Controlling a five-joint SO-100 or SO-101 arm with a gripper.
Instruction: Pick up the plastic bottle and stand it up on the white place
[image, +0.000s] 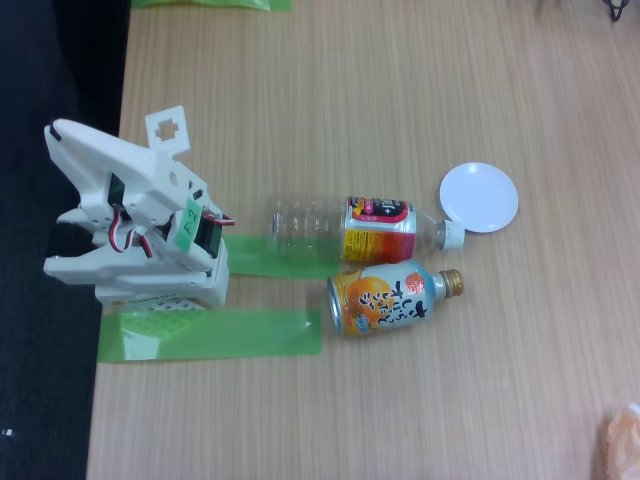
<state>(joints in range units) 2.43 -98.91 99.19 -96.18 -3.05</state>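
The plastic bottle (355, 228) lies on the wooden table (400, 90), apart from the folded arm (135, 215); its claw's state I cannot tell.

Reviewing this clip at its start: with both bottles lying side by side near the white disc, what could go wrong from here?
1. The plastic bottle lies right beside the orange and light-blue bottle-can, so a grasp may nudge or catch the can.
2. Both are round and lie on their sides; a touch could roll them.
3. The white disc looks barely wider than the bottle, and the cap lies close to it, so standing the bottle squarely leaves little margin.
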